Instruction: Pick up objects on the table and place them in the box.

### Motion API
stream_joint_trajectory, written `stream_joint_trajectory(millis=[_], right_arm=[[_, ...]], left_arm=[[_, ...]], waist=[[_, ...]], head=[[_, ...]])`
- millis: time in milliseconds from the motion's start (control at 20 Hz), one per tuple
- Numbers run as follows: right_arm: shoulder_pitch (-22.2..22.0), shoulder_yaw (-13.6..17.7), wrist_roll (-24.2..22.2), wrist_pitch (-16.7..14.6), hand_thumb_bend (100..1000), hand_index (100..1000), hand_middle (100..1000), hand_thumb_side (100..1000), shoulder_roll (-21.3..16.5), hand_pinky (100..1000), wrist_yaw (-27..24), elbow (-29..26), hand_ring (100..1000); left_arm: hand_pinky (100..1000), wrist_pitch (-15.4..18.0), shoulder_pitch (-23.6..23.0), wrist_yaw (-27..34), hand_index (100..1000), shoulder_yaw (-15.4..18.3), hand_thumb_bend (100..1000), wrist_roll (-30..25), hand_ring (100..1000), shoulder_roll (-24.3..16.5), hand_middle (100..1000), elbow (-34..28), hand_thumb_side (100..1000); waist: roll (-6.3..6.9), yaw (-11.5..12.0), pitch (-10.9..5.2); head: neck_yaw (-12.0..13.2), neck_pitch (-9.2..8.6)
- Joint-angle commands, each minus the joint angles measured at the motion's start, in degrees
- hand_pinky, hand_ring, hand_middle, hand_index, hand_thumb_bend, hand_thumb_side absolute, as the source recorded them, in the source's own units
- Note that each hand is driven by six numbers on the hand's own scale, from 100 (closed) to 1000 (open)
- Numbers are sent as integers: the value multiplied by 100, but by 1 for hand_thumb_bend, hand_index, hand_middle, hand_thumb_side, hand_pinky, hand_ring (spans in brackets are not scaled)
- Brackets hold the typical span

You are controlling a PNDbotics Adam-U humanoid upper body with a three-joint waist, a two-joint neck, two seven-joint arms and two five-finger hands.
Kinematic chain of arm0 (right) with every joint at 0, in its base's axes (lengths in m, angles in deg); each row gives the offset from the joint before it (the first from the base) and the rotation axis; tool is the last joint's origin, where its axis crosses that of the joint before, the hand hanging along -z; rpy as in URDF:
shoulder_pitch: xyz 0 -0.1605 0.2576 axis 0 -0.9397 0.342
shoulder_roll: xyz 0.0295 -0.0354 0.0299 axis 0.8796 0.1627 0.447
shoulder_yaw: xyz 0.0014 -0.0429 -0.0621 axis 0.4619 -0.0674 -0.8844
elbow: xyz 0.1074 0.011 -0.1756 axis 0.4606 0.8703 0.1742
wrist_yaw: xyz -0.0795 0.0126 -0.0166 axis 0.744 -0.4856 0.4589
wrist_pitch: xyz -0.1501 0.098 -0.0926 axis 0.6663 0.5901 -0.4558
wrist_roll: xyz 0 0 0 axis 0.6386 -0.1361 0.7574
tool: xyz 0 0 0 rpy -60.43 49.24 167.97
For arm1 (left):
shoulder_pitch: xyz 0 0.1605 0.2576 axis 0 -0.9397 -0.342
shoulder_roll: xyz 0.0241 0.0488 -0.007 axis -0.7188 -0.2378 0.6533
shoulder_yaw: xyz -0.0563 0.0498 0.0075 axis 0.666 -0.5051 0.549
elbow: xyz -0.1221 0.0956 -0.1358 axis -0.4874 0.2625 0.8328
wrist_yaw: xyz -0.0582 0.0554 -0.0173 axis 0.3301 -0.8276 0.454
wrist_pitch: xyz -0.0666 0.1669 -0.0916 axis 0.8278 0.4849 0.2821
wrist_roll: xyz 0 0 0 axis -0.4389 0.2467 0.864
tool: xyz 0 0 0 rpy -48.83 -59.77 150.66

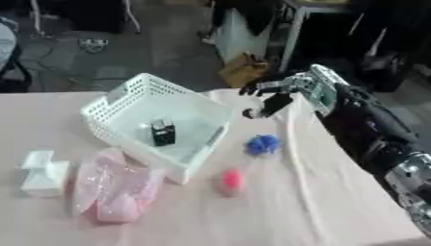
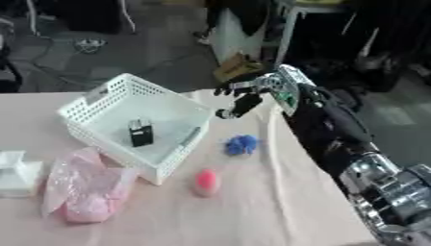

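Right hand (image 1: 282, 91) open nr basket (image 1: 118, 108) w/ black object (image 1: 163, 132)

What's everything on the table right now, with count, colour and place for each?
Basket: one, white lattice, table's far left-centre.
Dark object: one, black, upright inside the basket.
Blue object: one, fuzzy, on the cloth right of the basket.
Pink object: one, rounded, on the cloth nearer than the blue one.
Plastic bag: one, clear pinkish, near the basket's near-left side.
White object: one, blocky, left of the bag.
Tablecloth: one, pale pink, covering the table.
Right robot hand: one, black and silver, above the table's far edge, right of the basket, holding nothing.
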Motion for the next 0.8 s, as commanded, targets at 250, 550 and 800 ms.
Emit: stream_joint_trajectory(millis=[250, 550, 800], right_arm=[[42, 192, -1386, -1554, 367, 1000, 1000, 365, -49, 996, 681, 151, 1000], [-94, 268, -1386, -1610, 347, 1000, 1000, 359, -135, 999, 930, 100, 1000], [-187, 282, -1334, -1667, 326, 1000, 1000, 355, -254, 1000, 999, -27, 1000]], left_arm=[[731, 18, 183, 40, 975, -11, 100, -30, 945, -6, 945, -58, 908], [730, 37, 256, 47, 970, 5, 100, -19, 945, 32, 944, -58, 908], [729, 35, 294, 48, 966, 4, 100, -23, 944, 37, 944, -58, 908]], waist=[[-6, 25, -13], [32, 57, 107], [70, 61, 176]], head=[[-68, 8], [-84, -35], [-86, -23]])
